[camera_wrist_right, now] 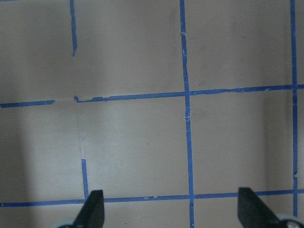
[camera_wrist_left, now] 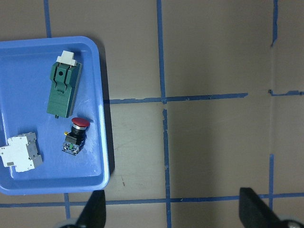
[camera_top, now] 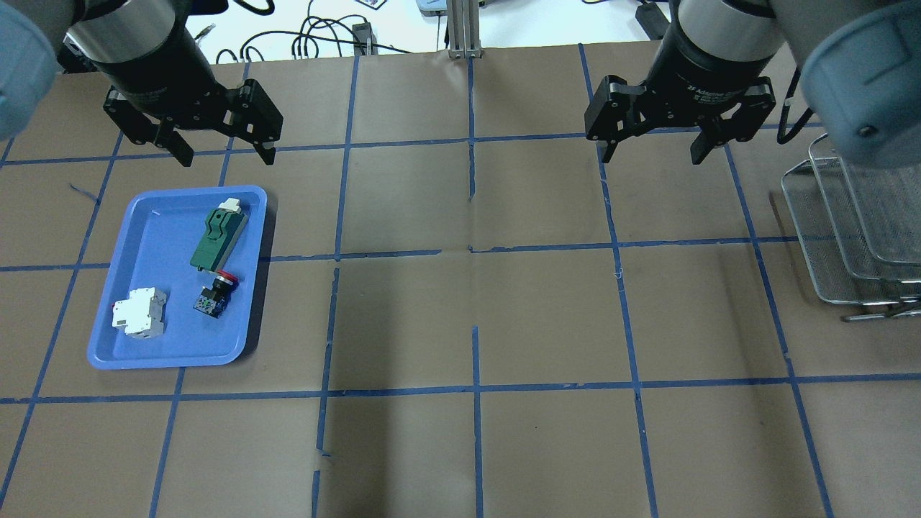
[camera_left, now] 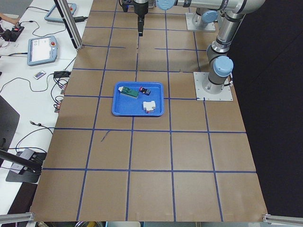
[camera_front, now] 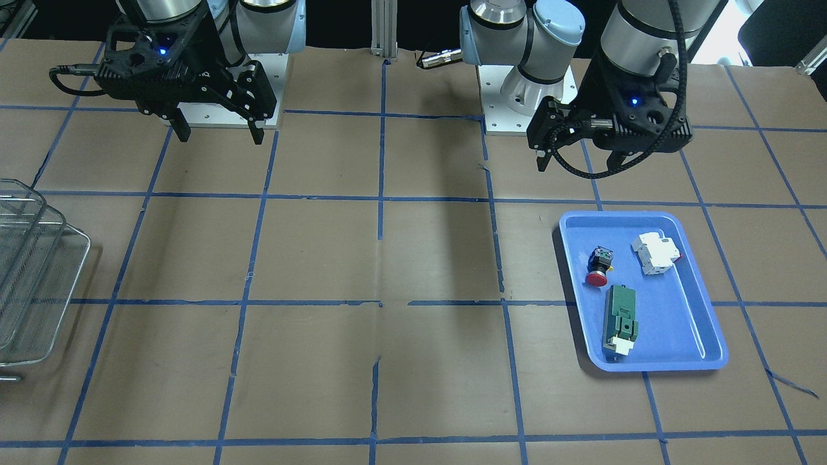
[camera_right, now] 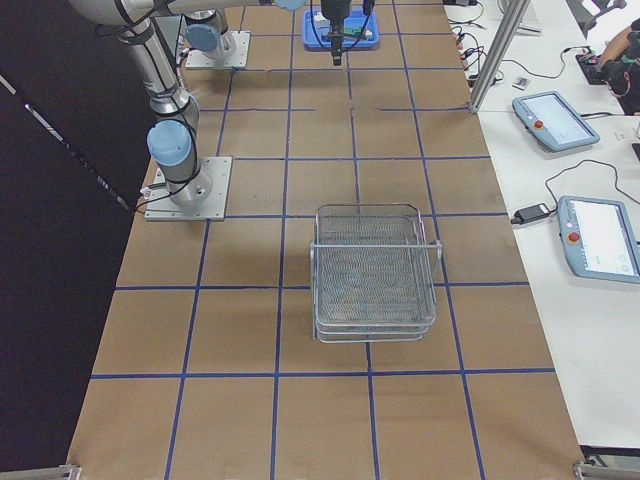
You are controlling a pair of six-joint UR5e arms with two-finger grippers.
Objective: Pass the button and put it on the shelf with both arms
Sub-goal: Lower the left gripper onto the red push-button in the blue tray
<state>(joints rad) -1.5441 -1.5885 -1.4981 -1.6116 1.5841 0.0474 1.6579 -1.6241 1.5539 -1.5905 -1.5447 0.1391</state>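
The button (camera_front: 599,265) has a red cap and a black body and lies on its side in the blue tray (camera_front: 672,310). It also shows in the overhead view (camera_top: 214,293) and the left wrist view (camera_wrist_left: 76,137). My left gripper (camera_top: 227,155) is open and empty, held high just past the tray's far edge; it also shows in the front view (camera_front: 581,161). My right gripper (camera_top: 653,155) is open and empty over bare table, and shows at the front view's left (camera_front: 219,137). The wire-mesh shelf (camera_top: 849,237) stands at the table's right end, also in the right side view (camera_right: 372,270).
The tray (camera_top: 165,237) also holds a green rectangular module (camera_top: 218,234) right beside the button's cap and a white breaker block (camera_top: 138,313) nearer the robot. Brown paper with blue tape lines covers the table between tray and shelf.
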